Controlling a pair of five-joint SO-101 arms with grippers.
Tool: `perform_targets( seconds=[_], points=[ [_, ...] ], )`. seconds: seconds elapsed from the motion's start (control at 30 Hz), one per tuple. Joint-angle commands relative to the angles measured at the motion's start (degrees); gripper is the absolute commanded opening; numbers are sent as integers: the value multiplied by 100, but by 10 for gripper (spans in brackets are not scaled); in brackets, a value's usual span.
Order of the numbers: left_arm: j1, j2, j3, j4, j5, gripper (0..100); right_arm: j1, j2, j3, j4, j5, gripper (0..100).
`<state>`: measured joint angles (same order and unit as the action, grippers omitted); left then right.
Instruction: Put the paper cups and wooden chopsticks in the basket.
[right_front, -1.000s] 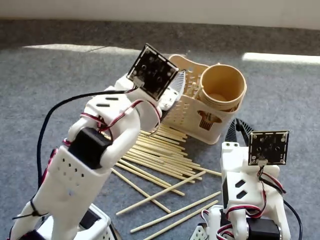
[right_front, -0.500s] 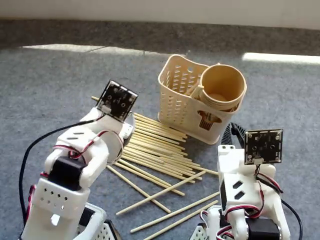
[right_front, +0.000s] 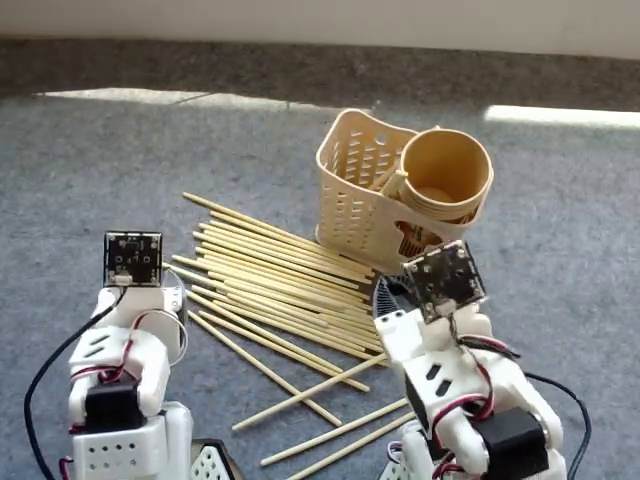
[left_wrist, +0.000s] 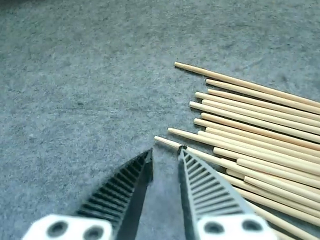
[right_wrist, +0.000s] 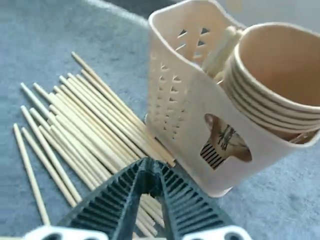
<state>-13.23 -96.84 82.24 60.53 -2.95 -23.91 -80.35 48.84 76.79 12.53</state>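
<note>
The left gripper (left_wrist: 165, 151) hangs slightly open and empty, one tip just beside the end of an outlying stick among the wooden chopsticks (right_front: 270, 285) strewn mid-tabletop (right_front: 100, 160). Closing here could merely nudge that round stick aside (they likely roll easily). The right gripper (right_wrist: 148, 165), closed on nothing, sits near the basket (right_front: 355, 195) and might knock it. Inside stand the stacked paper cups (right_front: 445, 175) and, seemingly, a few chopsticks.

basket (right_front: 350, 205): cream, slotted walls, dark brown print on one side | paper cups (right_front: 447, 165): tan, paler inside | chopsticks (right_front: 270, 270): pale yellow wood | worktop (right_front: 120, 160): mottled blue-grey | left gripper (left_wrist: 165, 150), right gripper (right_wrist: 149, 162): black, ribbed, on white bases
</note>
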Motion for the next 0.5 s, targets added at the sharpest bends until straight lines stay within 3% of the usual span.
perform_targets(
  seconds=[0.0, 0.13, 0.27, 0.47],
  points=[
    [-84, -716, 198, -88, 26, 98, -453, 804, -673, 558, 88, 6],
    [-84, -787, 268, -123, 18, 98, -1033, 1411, -963, 840, 79, 6],
    [-84, -734, 277, -123, 18, 98, -1156, 1965, -971, 971, -9, 6],
    [-84, -734, 277, -105, 18, 98, -1147, 2853, -796, 945, -2418, 7]
  ],
)
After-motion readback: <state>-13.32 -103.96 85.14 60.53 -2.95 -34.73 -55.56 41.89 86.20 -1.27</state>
